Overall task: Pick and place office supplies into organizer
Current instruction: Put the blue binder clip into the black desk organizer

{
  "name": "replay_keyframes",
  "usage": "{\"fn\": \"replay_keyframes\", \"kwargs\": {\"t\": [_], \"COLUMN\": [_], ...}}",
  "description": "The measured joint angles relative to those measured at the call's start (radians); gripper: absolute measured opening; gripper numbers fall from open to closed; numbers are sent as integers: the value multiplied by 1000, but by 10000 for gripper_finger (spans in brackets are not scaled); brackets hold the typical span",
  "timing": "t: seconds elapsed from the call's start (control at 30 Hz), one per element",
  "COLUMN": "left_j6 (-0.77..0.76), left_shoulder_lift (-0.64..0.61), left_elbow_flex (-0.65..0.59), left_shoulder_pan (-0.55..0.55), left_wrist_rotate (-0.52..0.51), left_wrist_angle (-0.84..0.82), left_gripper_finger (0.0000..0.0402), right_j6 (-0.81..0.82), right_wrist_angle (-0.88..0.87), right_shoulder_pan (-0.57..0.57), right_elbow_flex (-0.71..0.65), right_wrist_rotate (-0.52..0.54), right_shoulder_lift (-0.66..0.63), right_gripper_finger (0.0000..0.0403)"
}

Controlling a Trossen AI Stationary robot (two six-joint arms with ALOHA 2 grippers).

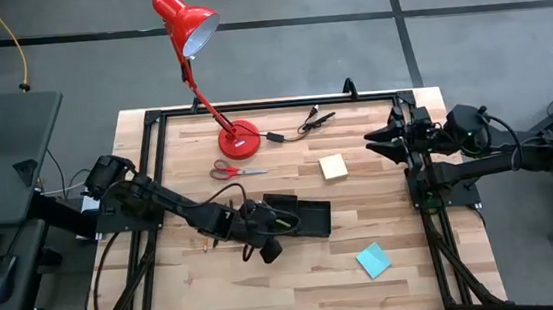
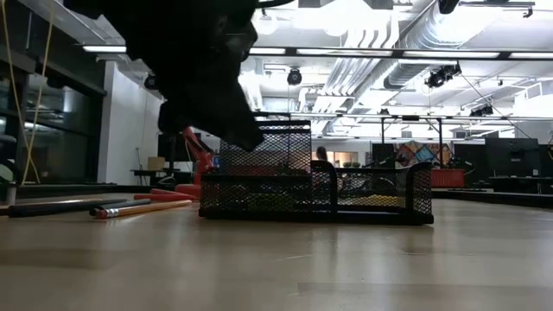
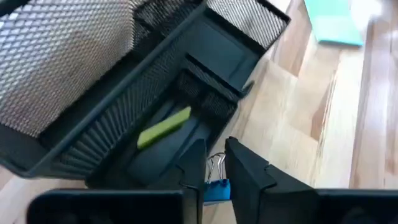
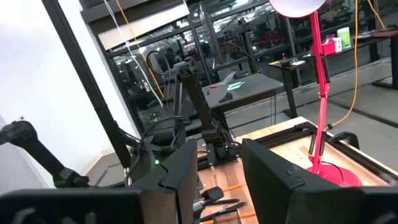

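The black mesh organizer [image 1: 307,216] [image 2: 346,194] [image 3: 205,43] stands mid-table with a green stick [image 3: 165,127] lying in one compartment. My left gripper [image 1: 267,246] [image 3: 216,169] hovers at its near-left end, shut on a small blue binder clip [image 3: 214,190]. Red-handled scissors [image 1: 238,170], a pale yellow pad [image 1: 334,166] and a teal pad [image 1: 373,260] [image 3: 336,25] lie flat on the table. A pencil [image 2: 138,208] and a dark pen [image 2: 52,207] lie left of the organizer. My right gripper [image 1: 381,142] [image 4: 217,180] waits open at the table's far right. My left gripper pinches the blue binder clip by its blue body [image 3: 216,191] between the two fingers [image 3: 196,171]. The clip's wire handles [image 3: 215,165] stick out forward between them. The fingers slant down over the organizer's near edge, with the clip lifted clear of the table.
A red desk lamp [image 1: 238,138] stands at the far edge, with a black cable beside it. The black metal frame [image 1: 152,166] borders the wooden top. Bare wood lies between the organizer and the teal pad.
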Motion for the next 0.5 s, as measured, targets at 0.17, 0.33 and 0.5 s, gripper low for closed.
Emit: {"fn": "replay_keyframes", "kwargs": {"t": [0.17,0.33,0.5], "left_j6": [1,-1,-1], "left_shoulder_lift": [17,30,30], "left_elbow_flex": [-1,0,1], "left_shoulder_pan": [33,64,71], "left_wrist_rotate": [18,81,90], "left_wrist_angle": [-10,-8,3], "left_gripper_finger": [38,71,76], "right_j6": [0,-1,-2], "right_wrist_angle": [-11,-12,-14], "right_shoulder_pan": [0,0,0], "right_elbow_flex": [0,0,0], "right_wrist_rotate": [0,0,0], "right_shoulder_lift": [0,0,0], "right_gripper_finger": [122,122,122]}}
